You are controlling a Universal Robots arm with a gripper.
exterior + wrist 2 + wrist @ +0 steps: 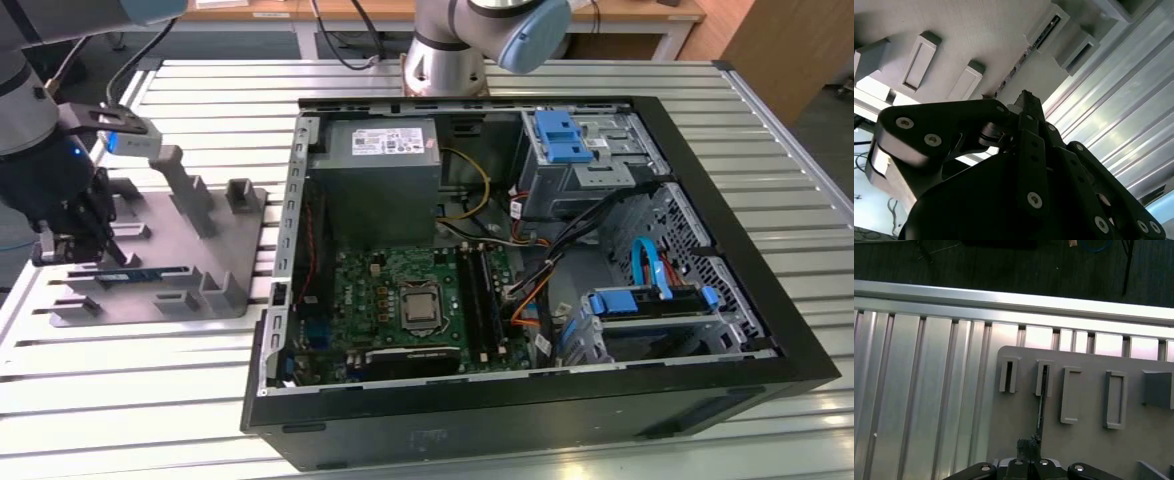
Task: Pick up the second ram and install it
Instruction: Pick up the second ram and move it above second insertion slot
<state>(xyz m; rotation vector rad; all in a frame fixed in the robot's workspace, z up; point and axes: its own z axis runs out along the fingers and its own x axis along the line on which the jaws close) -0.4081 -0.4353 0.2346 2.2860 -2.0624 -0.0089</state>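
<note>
Nearest stands the open black metal computer case (534,425). Beside it, a little further back on the exterior view's left, a flat grey slotted holder plate (254,235) carries the second ram (140,272), a long thin blue circuit-board stick set on edge. In the second wrist view the black pincer (1026,96) sits at its end, narrow, fingers together. Whether they touch it, I cannot tell.

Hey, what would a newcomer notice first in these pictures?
The open black computer case dominates the slatted metal table, its green motherboard exposed. At the exterior view's left, the gripper hangs over a grey holder tray, where the blue second ram sits on edge in a slot.
</note>
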